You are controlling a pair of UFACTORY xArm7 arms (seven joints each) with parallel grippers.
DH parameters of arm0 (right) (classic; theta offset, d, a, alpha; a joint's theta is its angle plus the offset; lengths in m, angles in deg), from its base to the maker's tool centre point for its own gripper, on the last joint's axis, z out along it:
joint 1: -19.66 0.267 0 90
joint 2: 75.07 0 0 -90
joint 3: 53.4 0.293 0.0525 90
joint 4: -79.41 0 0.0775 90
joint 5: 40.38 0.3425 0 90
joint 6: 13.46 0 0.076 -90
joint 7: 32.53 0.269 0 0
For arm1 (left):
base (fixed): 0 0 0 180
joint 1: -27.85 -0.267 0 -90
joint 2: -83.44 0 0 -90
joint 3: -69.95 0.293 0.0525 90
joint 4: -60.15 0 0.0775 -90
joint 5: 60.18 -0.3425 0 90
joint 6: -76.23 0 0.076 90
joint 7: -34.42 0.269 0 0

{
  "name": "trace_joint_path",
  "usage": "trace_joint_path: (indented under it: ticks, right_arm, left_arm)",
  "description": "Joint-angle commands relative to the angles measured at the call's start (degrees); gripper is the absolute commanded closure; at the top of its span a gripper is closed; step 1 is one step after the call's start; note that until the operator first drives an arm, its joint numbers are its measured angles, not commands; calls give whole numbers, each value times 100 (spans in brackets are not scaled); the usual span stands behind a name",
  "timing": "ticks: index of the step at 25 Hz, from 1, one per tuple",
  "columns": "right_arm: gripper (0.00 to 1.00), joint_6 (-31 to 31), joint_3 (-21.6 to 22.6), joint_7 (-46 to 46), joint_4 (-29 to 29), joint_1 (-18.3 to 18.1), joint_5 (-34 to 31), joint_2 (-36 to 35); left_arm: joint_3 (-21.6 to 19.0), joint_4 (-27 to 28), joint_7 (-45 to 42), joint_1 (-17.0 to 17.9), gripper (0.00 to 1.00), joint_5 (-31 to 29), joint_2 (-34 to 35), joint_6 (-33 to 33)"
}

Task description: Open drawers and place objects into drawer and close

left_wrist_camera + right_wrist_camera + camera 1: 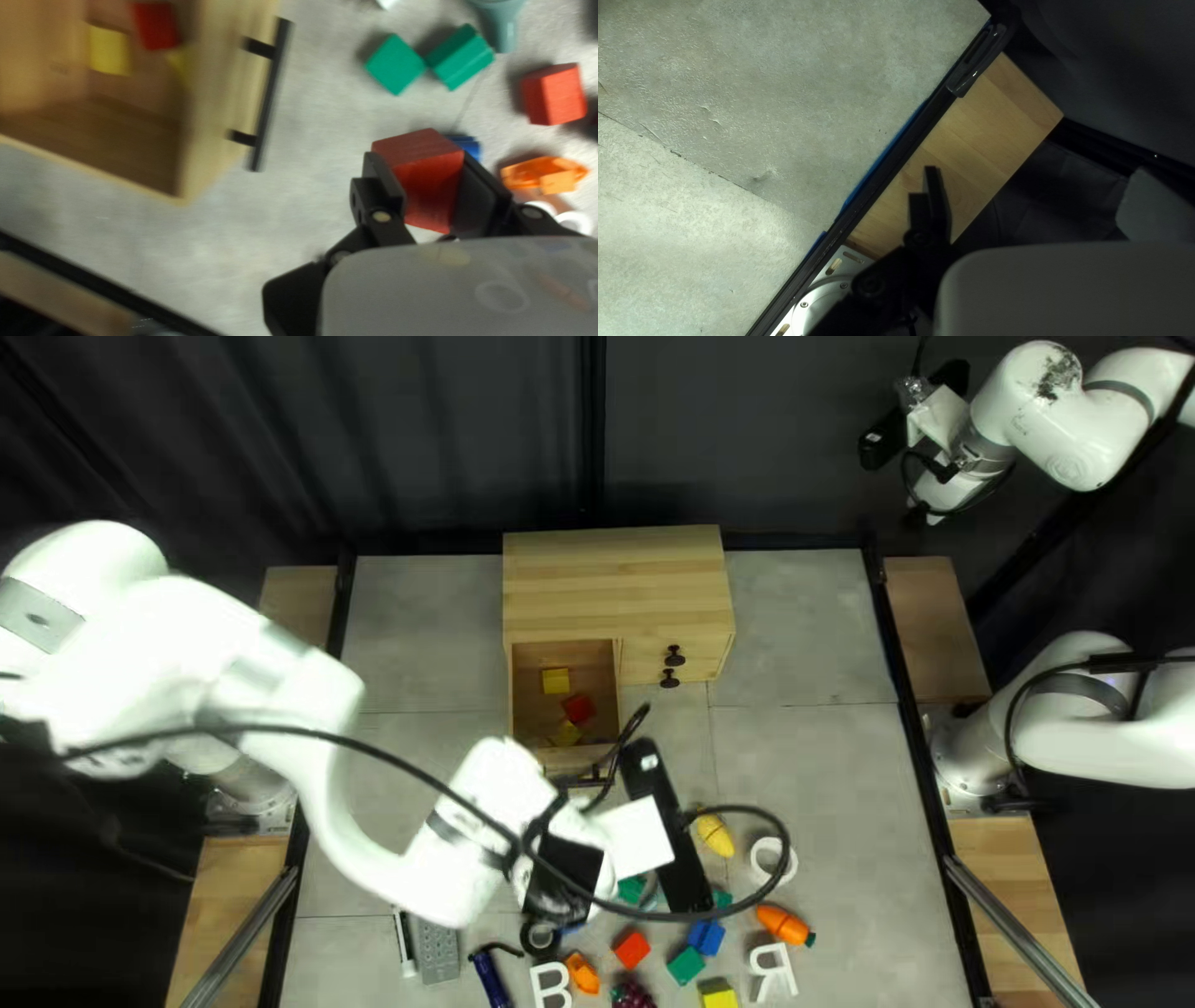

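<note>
Blue flashlight (pixel 491 980) down on worktop (pixel 423 647). Left pincer (pixel 563 884) pinching red block (pixel 430 180) from both sides, up over worktop, outside drawer. Wooden drawer (pixel 585 757) wide open, two yellow blocks (pixel 555 681) inside, dark red block (pixel 578 709) between them. Black knobs (pixel 674 656) on cabinet (pixel 616 585) beside it. Corn (pixel 713 835), then carrot (pixel 784 925). Right pincer (pixel 921 513) spread, raised at far right corner.

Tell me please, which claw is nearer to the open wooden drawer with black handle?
Left. The left claw is just off the drawer's front; the right claw is raised past the table's far right corner.
</note>
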Motion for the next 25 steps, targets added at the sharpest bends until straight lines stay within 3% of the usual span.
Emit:
trace_joint_path:
  ticks: [1, 8, 9, 10, 11, 15, 20, 25]
  right_arm:
    - [0, 0, 0, 0, 0, 0, 0, 0]
    - [0, 0, 0, 0, 0, 0, 0, 0]
    - [0, 0, 0, 0, 0, 0, 0, 0]
    - [0, 0, 0, 0, 0, 0, 0, 0]
    - [0, 0, 0, 0, 0, 0, 0, 0]
    - [0, 0, 0, 0, 0, 0, 0, 0]
    - [0, 0, 0, 0, 0, 0, 0, 0]
    - [0, 0, 0, 0, 0, 0, 0, 0]
  left_arm:
    - [203, -286, 353, -217, 100, -237, 243, 66]
    - [550, -1038, 464, -581, 97, -522, 451, 721]
    - [578, -1093, 417, -609, 46, -517, 443, 788]
    - [606, -1148, 393, -639, 30, -490, 461, 849]
    - [606, -1148, 393, -639, 0, -490, 461, 849]
    - [591, -1527, 89, -626, 0, -347, 893, 918]
    - [359, -1509, -55, -399, 0, -121, 988, 724]
    - [34, -1591, 861, -21, 0, 468, 865, 961]
